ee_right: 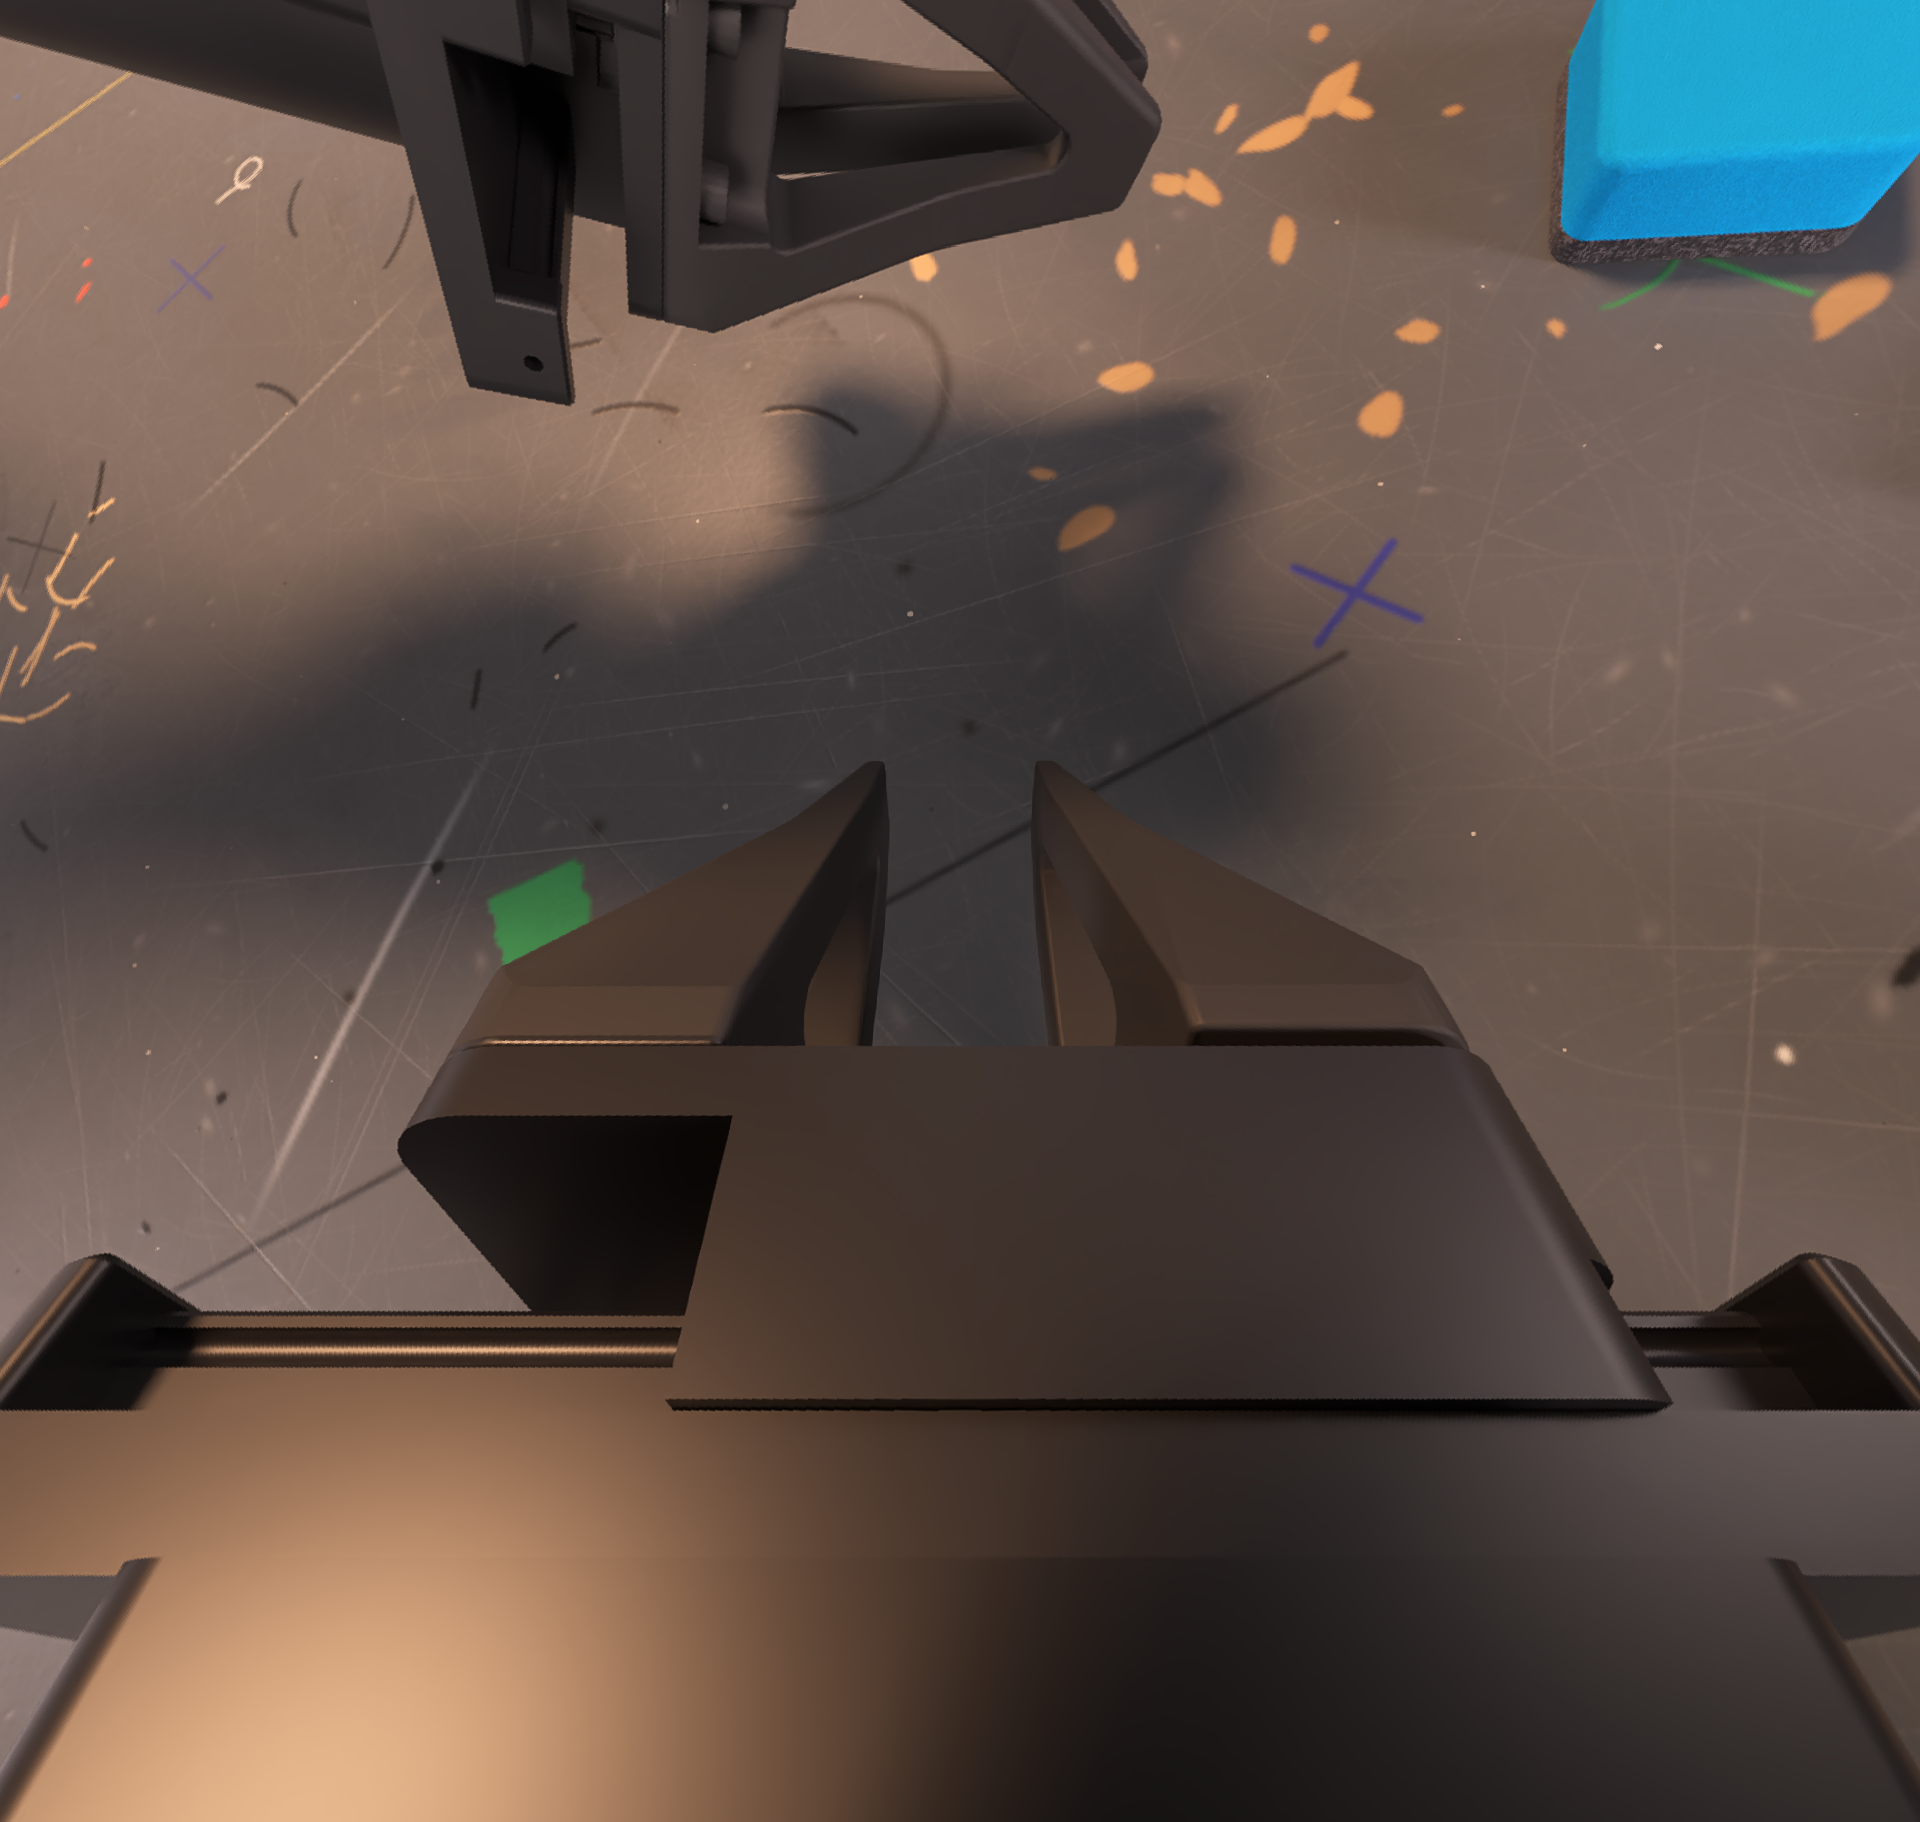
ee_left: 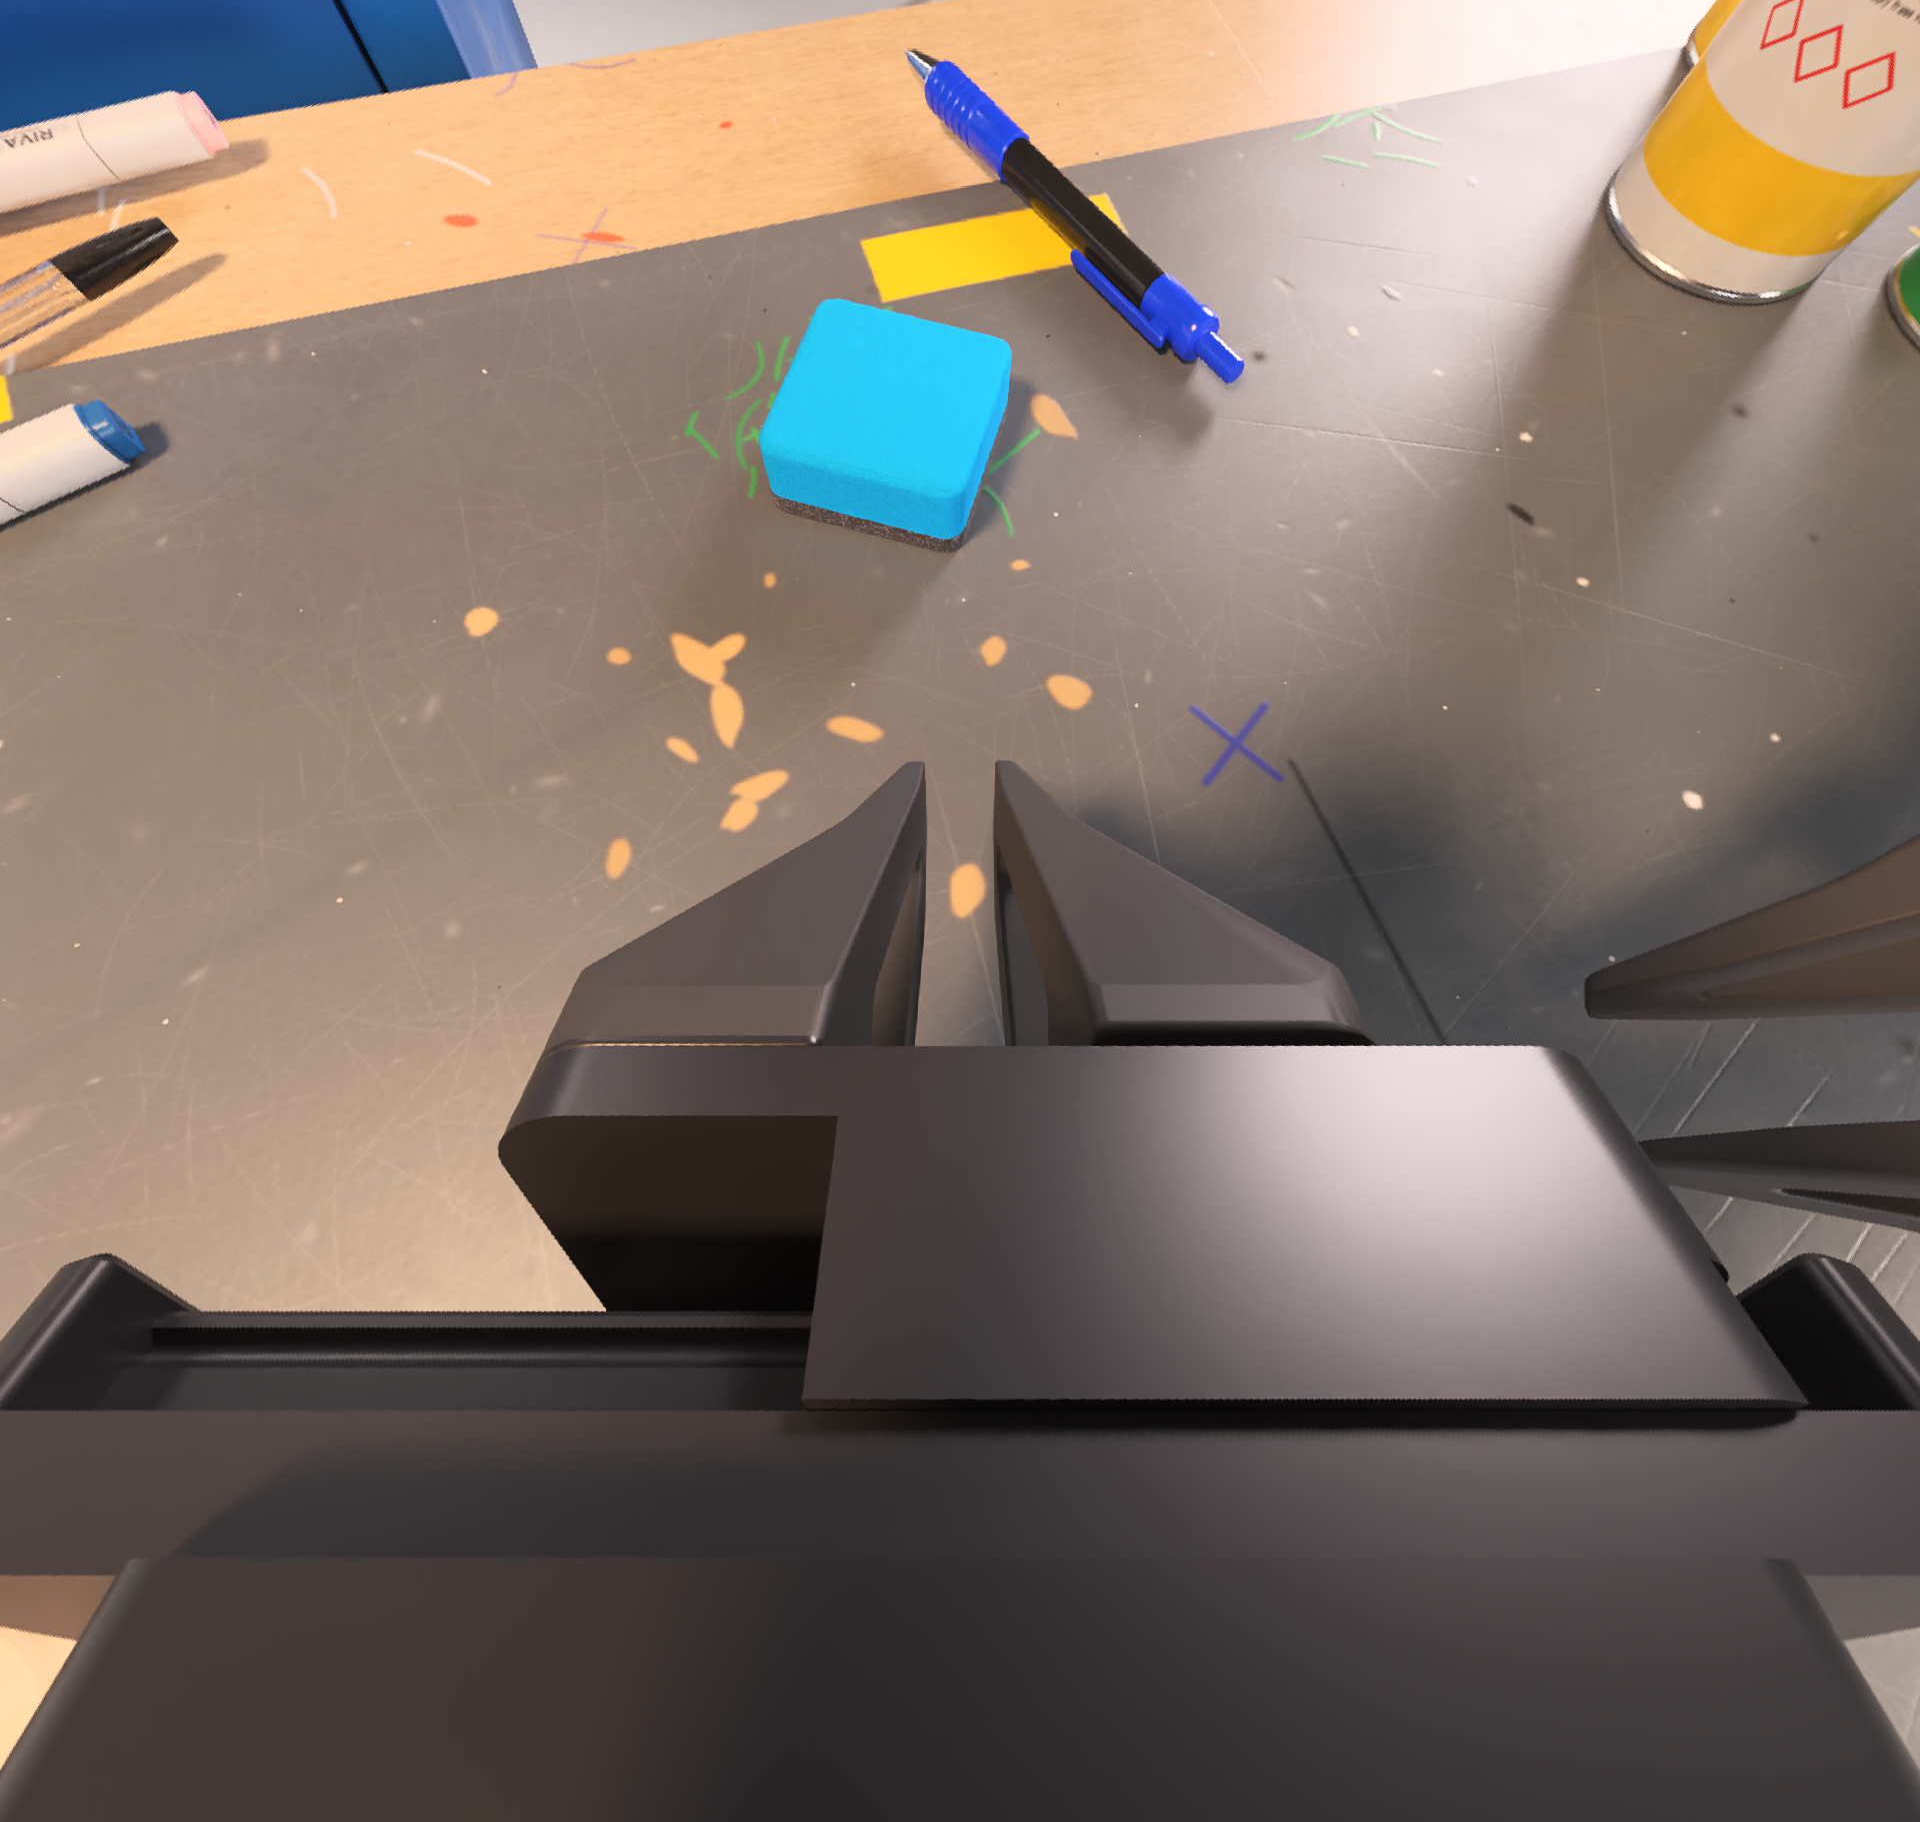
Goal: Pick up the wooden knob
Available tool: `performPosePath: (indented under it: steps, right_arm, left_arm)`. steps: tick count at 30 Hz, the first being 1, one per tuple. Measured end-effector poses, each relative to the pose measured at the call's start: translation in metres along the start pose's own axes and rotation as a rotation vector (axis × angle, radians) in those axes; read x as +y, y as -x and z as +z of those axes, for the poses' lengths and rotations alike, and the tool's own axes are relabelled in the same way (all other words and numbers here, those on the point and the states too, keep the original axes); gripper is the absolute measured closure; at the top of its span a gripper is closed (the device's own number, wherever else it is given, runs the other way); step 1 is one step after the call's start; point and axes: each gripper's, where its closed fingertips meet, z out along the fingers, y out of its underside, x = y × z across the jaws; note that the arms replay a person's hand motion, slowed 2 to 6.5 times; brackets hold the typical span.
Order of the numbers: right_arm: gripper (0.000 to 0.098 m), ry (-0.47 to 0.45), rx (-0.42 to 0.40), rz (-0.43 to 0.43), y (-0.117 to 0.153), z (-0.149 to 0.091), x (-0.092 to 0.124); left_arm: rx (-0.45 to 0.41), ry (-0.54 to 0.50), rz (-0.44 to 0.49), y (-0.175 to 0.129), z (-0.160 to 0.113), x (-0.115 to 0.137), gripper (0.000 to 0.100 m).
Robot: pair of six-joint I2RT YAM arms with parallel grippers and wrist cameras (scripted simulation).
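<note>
No wooden knob shows in either view. My left gripper (ee_left: 959, 770) hovers over the grey mat (ee_left: 312, 889), its jaws almost together with only a thin slit and nothing between them. My right gripper (ee_right: 958, 770) also hangs over the mat (ee_right: 1558, 837), jaws close together with a narrow gap and empty. The left gripper shows from the side at the top of the right wrist view (ee_right: 727, 162). The right gripper's fingers (ee_left: 1766, 962) enter at the right edge of the left wrist view.
A blue foam eraser (ee_left: 888, 416) lies on the mat ahead of the left gripper and shows in the right wrist view (ee_right: 1756, 79). A blue pen (ee_left: 1070, 209), yellow tape (ee_left: 956, 255), a yellow-and-white can (ee_left: 1787, 110) and markers (ee_left: 94, 146) lie beyond.
</note>
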Motion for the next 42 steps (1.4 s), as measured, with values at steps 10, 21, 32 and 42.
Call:
performPosePath:
  steps: [10, 21, 32, 42]
  right_arm:
    - [0.0734, -0.015, 0.024, 0.031, -0.009, -0.001, -0.003]
    - [0.0698, -0.049, 0.077, 0.109, -0.027, -0.007, -0.005]
    - [0.0692, -0.062, 0.120, 0.160, -0.037, -0.009, -0.004]
    - [0.0693, -0.058, 0.142, 0.153, -0.037, -0.010, -0.004]
  left_arm:
    - [0.057, 0.032, -0.014, -0.007, -0.009, 0.005, 0.081]
    - [0.105, 0.064, -0.037, -0.010, -0.020, 0.016, 0.075]
    - [0.164, 0.080, -0.056, -0.014, -0.039, 0.018, 0.068]
    - [0.146, 0.049, -0.013, -0.005, -0.060, 0.012, 0.065]
